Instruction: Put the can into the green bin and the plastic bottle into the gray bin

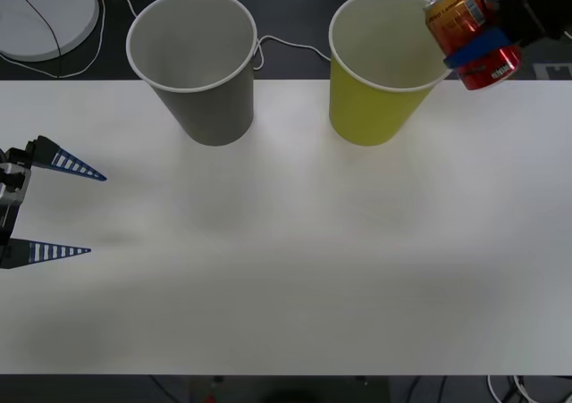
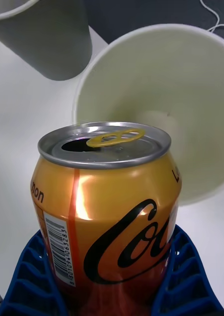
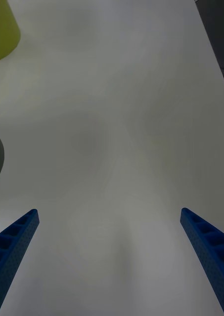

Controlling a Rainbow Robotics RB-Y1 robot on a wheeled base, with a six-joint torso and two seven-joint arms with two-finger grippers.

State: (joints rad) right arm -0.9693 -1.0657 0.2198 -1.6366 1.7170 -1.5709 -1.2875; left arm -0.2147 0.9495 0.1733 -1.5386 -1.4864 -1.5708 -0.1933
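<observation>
Can [image 2: 104, 207] clamped between right fingers [image 2: 183, 276], tilted beside green bin [image 1: 380, 108] rim; early release risks missing outside.

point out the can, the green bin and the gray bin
the can [image 1: 465, 29], front view, on its side wall above the blue finger
the green bin [image 1: 371, 113], front view, on its outer wall
the gray bin [image 1: 214, 113], front view, on its outer wall

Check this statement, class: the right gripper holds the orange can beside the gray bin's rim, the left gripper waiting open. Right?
Wrong bin. The front view shows the right gripper holding the orange can at the green bin's rim; the left gripper does wait open.
</observation>
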